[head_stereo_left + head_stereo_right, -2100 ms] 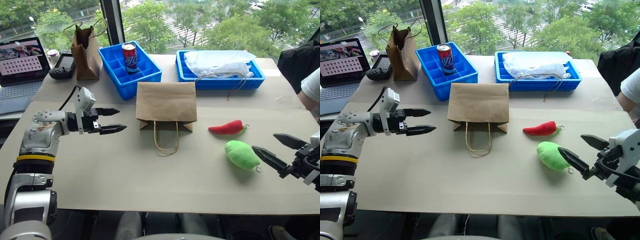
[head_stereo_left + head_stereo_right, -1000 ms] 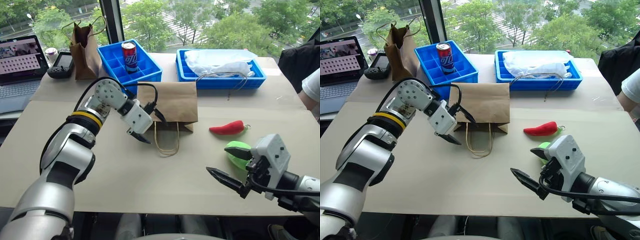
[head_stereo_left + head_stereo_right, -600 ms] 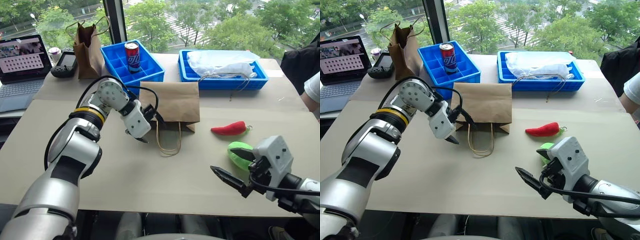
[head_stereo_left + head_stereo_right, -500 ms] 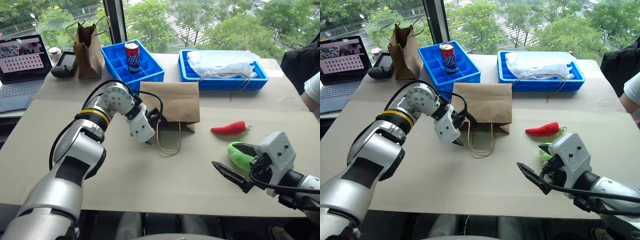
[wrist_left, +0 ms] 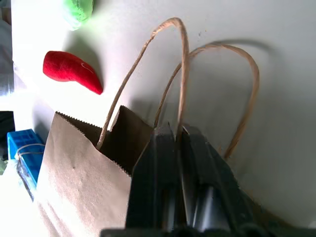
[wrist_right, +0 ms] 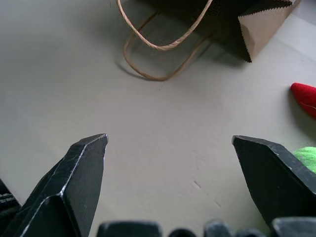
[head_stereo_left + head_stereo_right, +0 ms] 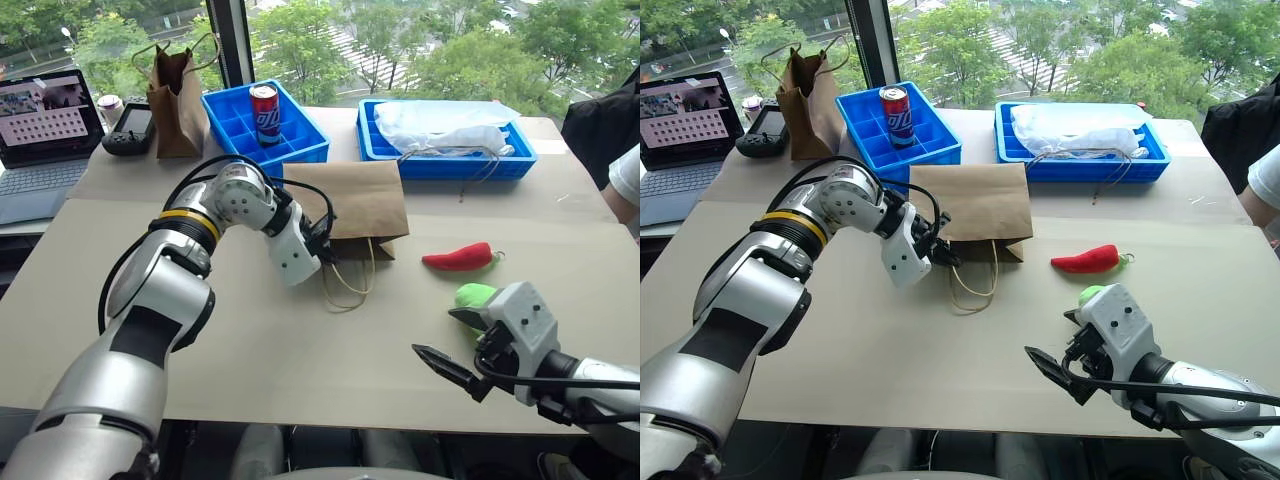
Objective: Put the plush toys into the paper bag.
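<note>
The paper bag lies flat on the table, its mouth and cord handles toward me. My left gripper is at the mouth, shut on one cord handle, with the fingers pressed together. To the right of the bag lies the red chili plush. Just nearer is the lime-green plush, partly hidden behind my right gripper. That gripper hovers low over the table beside the green plush, open wide with nothing between its fingers.
At the back stand a blue compartment tray holding a red can and a blue tray with a white plastic bag. A darker brown bag and a laptop are back left. A person's sleeve shows at the right edge.
My left gripper moved right to the bag's mouth and shut on a cord handle; the bag shifted slightly and its handles bent. My right gripper sank a little, staying open.
</note>
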You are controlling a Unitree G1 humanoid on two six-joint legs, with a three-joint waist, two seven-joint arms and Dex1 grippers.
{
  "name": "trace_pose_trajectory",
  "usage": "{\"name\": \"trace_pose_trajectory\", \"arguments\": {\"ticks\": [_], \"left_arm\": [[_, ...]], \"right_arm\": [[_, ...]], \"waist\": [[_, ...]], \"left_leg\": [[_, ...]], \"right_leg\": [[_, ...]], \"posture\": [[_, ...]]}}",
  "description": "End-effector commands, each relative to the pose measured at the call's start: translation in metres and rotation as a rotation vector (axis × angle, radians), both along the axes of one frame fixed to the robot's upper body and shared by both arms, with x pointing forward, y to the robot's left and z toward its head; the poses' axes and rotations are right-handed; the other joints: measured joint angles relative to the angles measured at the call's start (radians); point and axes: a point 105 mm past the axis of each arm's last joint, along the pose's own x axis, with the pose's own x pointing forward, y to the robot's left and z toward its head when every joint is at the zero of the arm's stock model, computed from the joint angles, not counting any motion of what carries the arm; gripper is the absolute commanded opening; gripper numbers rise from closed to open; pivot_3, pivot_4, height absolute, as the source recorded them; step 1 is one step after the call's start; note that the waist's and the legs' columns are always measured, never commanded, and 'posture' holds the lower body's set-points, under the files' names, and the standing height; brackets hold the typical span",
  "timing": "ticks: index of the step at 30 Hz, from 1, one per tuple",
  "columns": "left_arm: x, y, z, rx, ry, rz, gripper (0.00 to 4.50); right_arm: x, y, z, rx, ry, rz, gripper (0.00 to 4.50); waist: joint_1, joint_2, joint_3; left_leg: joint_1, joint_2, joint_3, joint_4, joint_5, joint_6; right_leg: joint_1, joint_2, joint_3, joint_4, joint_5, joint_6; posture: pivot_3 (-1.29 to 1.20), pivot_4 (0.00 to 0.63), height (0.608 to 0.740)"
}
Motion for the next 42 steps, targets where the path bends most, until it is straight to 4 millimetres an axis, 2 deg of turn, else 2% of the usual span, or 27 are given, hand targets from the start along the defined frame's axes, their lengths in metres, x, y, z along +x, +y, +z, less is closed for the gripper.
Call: {"name": "trace_pose_trajectory", "arguments": {"ticks": [1, 3, 6, 11, 14, 21, 25, 28, 32, 37, 42], "left_arm": [[-0.001, -0.016, 0.024, -0.137, 0.097, 0.019, 0.08], [-0.01, -0.021, 0.031, -0.187, 0.251, 0.006, 0.08], [-0.02, -0.022, 0.039, -0.22, 0.368, -0.018, 0.08], [-0.03, -0.015, 0.043, -0.21, 0.456, -0.017, 0.08], [-0.035, -0.011, 0.041, -0.19, 0.465, -0.021, 0.0], [-0.039, -0.009, 0.037, -0.168, 0.482, -0.024, 0.0], [-0.041, -0.012, 0.039, -0.188, 0.505, -0.028, 0.0], [-0.041, -0.017, 0.046, -0.232, 0.517, -0.033, 0.0], [-0.039, -0.021, 0.054, -0.289, 0.53, -0.031, 0.0], [-0.034, -0.023, 0.074, -0.372, 0.586, 0.004, 0.0], [-0.02, -0.024, 0.107, -0.532, 0.76, 0.094, 0.0]], "right_arm": [[0.013, 0.004, -0.006, 0.0, -0.044, -0.02, 4.5], [0.021, 0.015, -0.015, 0.055, -0.045, -0.039, 4.5], [0.029, 0.031, -0.026, 0.116, -0.044, -0.055, 4.5], [0.05, 0.035, -0.035, 0.158, -0.094, -0.151, 4.5], [0.063, 0.038, -0.031, 0.265, -0.14, -0.199, 3.8], [0.096, 0.045, -0.026, 0.397, -0.211, -0.242, 1.36], [0.117, 0.051, -0.037, 0.389, -0.217, -0.242, 0.03], [0.132, 0.052, -0.051, 0.379, -0.216, -0.265, 0.03], [0.14, 0.049, -0.072, 0.243, -0.221, -0.261, 0.03], [0.137, 0.047, -0.077, 0.209, -0.224, -0.247, 0.03], [0.132, 0.048, -0.085, 0.183, -0.198, -0.224, 0.03]], "waist": [[-0.001, 0.0, 0.0], [-0.003, 0.0, 0.0], [-0.013, 0.002, -0.001], [-0.027, 0.005, -0.002], [-0.024, 0.006, -0.002], [-0.022, 0.006, -0.002], [-0.022, 0.006, -0.002], [-0.023, 0.006, -0.002], [-0.022, 0.006, -0.002], [-0.022, 0.007, -0.002], [-0.021, 0.007, -0.002]], "left_leg": [[0.0, 0.0, 0.0, 0.0, 0.0, 0.0], [0.0, 0.0, 0.0, 0.002, 0.0, 0.0], [0.0, 0.001, 0.0, 0.003, 0.0, 0.0], [-0.001, 0.001, -0.001, 0.003, 0.0, 0.0], [0.0, 0.0, -0.001, 0.004, 0.0, 0.0], [0.0, 0.0, 0.0, 0.007, 0.0, 0.0], [0.001, 0.0, 0.0, 0.007, 0.0, 0.0], [0.0, 0.0, 0.001, 0.007, 0.0, 0.0], [0.0, -0.001, 0.001, 0.007, 0.0, 0.0], [-0.001, 0.0, 0.002, 0.007, 0.0, 0.0], [-0.001, 0.0, 0.001, 0.007, 0.001, 0.0]], "right_leg": [[0.0, 0.0, 0.0, 0.0, 0.0, 0.0], [0.0, 0.0, 0.0, 0.001, 0.0, 0.0], [0.0, 0.001, 0.0, 0.001, 0.0, 0.0], [-0.002, 0.003, 0.002, 0.003, 0.0, -0.001], [-0.001, 0.002, 0.002, 0.004, 0.0, 0.0], [-0.001, 0.002, 0.002, 0.009, 0.0, 0.0], [-0.002, 0.003, 0.002, 0.011, 0.0, 0.0], [-0.004, 0.004, 0.003, 0.011, 0.0, -0.001], [-0.006, 0.003, 0.003, 0.012, 0.0, -0.001], [-0.007, 0.003, 0.004, 0.013, 0.0, -0.001], [-0.007, 0.003, 0.004, 0.015, 0.0, -0.001]], "posture": [[0.0, 0.15, 0.724], [0.0, 0.15, 0.724], [0.0, 0.15, 0.724], [0.0, 0.15, 0.724], [0.0, 0.15, 0.724], [0.0, 0.15, 0.724], [0.0, 0.15, 0.724], [0.0, 0.15, 0.724], [0.0, 0.15, 0.724], [0.0, 0.15, 0.724], [0.0, 0.15, 0.724]]}}
